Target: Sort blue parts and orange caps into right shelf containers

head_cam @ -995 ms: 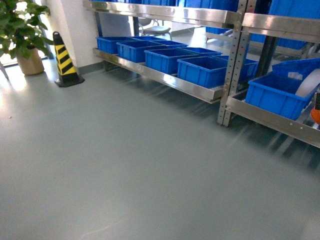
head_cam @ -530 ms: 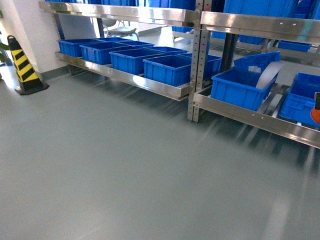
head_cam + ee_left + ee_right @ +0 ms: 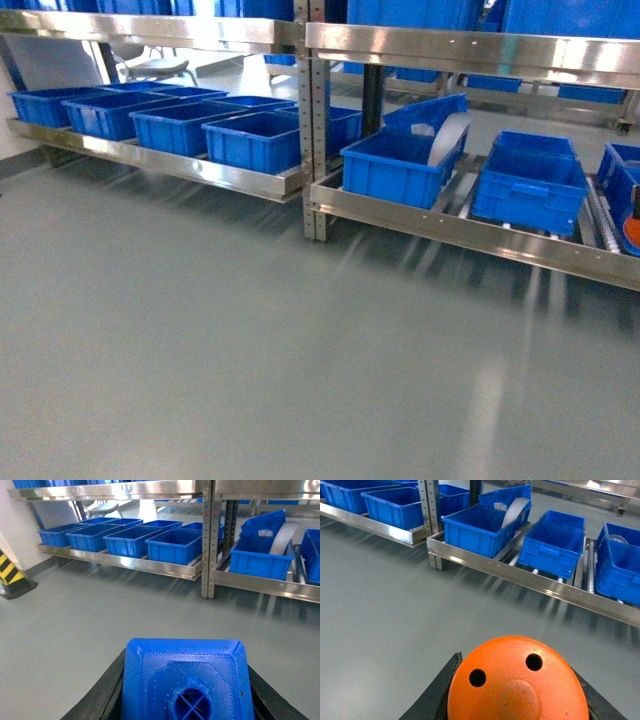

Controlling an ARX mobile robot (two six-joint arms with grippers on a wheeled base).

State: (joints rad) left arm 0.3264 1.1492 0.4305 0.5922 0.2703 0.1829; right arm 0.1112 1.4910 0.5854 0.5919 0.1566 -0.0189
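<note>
A blue part [image 3: 200, 655] with a round stud fills the bottom of the left wrist view, and my left gripper [image 3: 186, 672] is shut on it, its black fingers [image 3: 107, 692] against both sides. An orange cap [image 3: 517, 680] with small holes sits in my right gripper [image 3: 517, 665], shut on it; an orange sliver [image 3: 630, 232] shows at the head view's right edge. The right shelf containers, blue crates [image 3: 395, 170] [image 3: 528, 185] [image 3: 552, 542], sit ahead on the shelf [image 3: 450, 225] behind its steel front rail.
The left shelf bay holds a row of several blue crates [image 3: 250, 140]. A steel upright post [image 3: 315, 120] divides the bays. A white curved sheet [image 3: 447, 138] leans in one right crate. A striped cone [image 3: 10, 575] stands far left. Grey floor [image 3: 250, 350] lies before me.
The head view has swung right: the shelves slid leftward, the plant and cone left the frame, and more of the right bay's crates came into view.
</note>
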